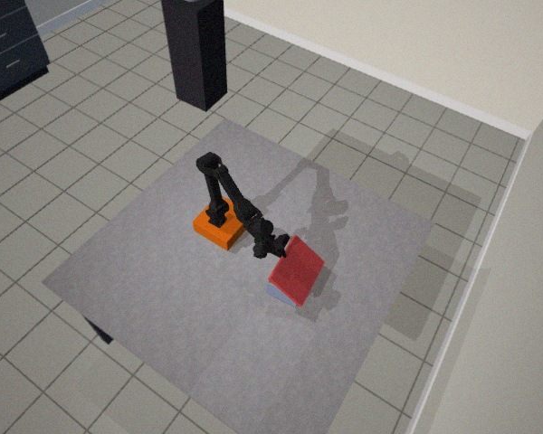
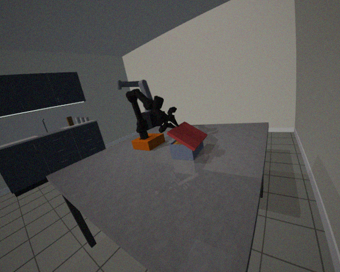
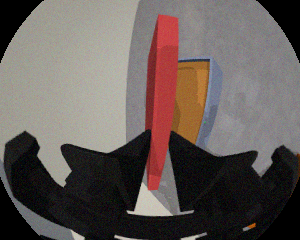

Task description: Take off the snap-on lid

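Note:
The red lid [image 1: 297, 270] [image 2: 187, 135] [image 3: 164, 80] is tilted steeply over the storage box, with its edge at the gripper raised and its opposite edge low at the box's far side. My gripper [image 1: 284, 252] [image 2: 177, 126] [image 3: 159, 133] is shut on the raised edge of the lid, one finger on each face. The blue box [image 1: 279, 292] [image 2: 182, 152] [image 3: 216, 95] stands upright on the table. Its orange inside [image 3: 192, 90] shows in the wrist view through the gap under the lid. Whether the lid's low edge still touches the box is hidden.
The grey table [image 1: 168, 298] [image 2: 164, 199] carries the arm's orange base block [image 1: 215, 232] [image 2: 147, 143], a short way from the box on the arm's side. The table's edge [image 1: 410, 273] lies beyond the box. A dark pillar [image 1: 192, 56] stands on the floor behind the table.

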